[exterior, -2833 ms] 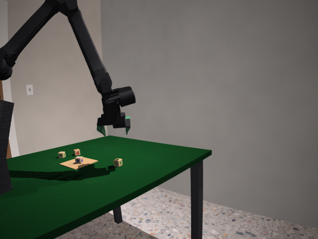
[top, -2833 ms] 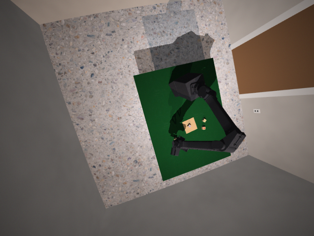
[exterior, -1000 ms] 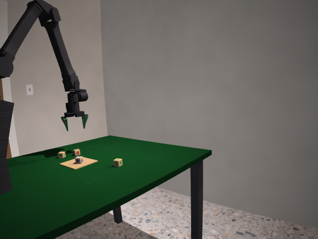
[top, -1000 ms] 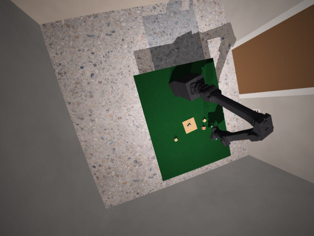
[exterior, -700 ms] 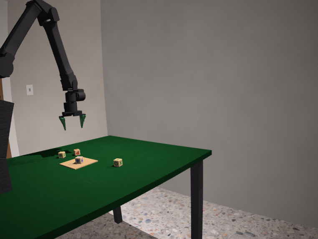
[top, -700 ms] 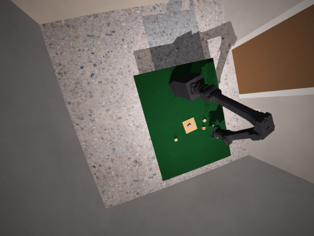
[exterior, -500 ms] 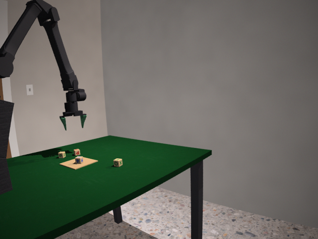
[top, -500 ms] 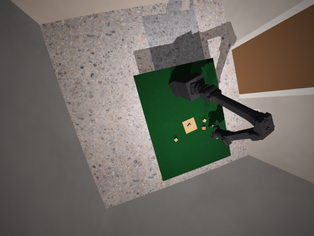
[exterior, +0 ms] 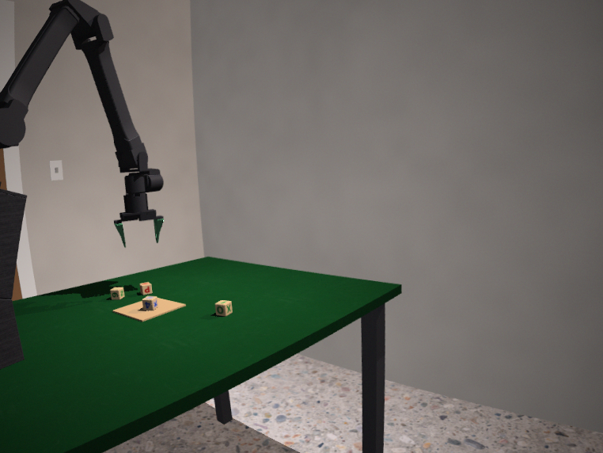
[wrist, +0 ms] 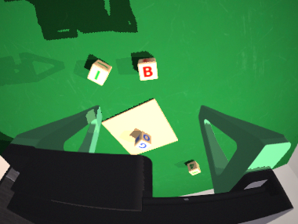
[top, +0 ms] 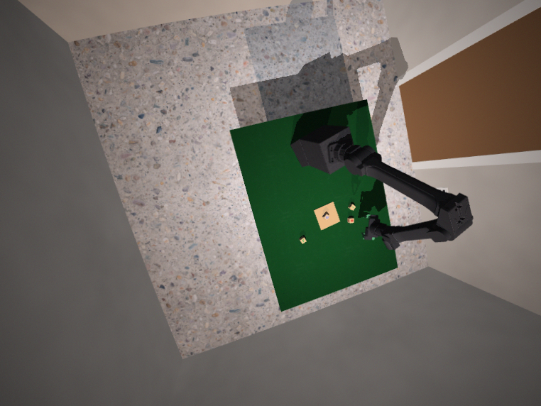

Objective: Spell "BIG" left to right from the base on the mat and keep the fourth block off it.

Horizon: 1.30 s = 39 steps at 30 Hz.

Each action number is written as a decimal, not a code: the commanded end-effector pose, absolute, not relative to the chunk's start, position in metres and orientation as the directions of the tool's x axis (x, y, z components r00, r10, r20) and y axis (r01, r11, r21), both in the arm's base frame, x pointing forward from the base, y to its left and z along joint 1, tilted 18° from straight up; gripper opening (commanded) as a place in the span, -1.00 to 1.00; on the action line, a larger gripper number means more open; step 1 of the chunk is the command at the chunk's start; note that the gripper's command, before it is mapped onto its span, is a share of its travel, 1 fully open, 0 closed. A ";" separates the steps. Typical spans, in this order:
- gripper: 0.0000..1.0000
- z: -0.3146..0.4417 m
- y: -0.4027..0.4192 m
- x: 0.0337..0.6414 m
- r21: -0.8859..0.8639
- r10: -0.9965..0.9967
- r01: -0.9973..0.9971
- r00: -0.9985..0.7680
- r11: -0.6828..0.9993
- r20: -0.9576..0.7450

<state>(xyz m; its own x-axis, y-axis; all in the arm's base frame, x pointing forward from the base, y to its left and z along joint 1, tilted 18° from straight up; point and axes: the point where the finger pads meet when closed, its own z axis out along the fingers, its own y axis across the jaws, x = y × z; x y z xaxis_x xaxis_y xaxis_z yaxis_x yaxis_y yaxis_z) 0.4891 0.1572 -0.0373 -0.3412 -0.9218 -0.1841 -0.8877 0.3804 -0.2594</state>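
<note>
While my tool (exterior: 138,231) hangs high above the bench (exterior: 272,292), its fingers are spread wide with nothing between them, which I judge suits a moment of choosing the next block, not carrying one.

Going by the wrist view, farthest from me is the small block (wrist: 194,168) with green lettering on its sides. It lies off the mat on the bare green surface, well apart from the others; the exterior view shows an X and an O on its side faces (exterior: 223,307). I take it for the spare, and it sits where the task wants it, fully off the mat.

Next in is the tan mat (wrist: 156,119), flat on the bench, with one block (wrist: 142,139) standing on it near its middle. Blue marks show on that block, but I cannot read its top letter from here. If it is the G, it has its place already.

Nearest are the I block (wrist: 99,73) and the B block (wrist: 147,70), just beside each other, both off the mat on my side of it. Those two have yet to go on. I hover high near them, so moving over one looks like my next step.
</note>
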 end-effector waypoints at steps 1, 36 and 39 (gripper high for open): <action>1.00 -0.042 0.159 0.508 -0.226 -0.809 -0.781 -0.529 0.582 -0.255; 0.30 -0.092 0.161 0.511 0.150 0.280 0.246 -0.919 0.958 -0.279; 0.30 -0.092 0.161 0.511 0.151 0.280 0.246 -0.919 0.957 -0.278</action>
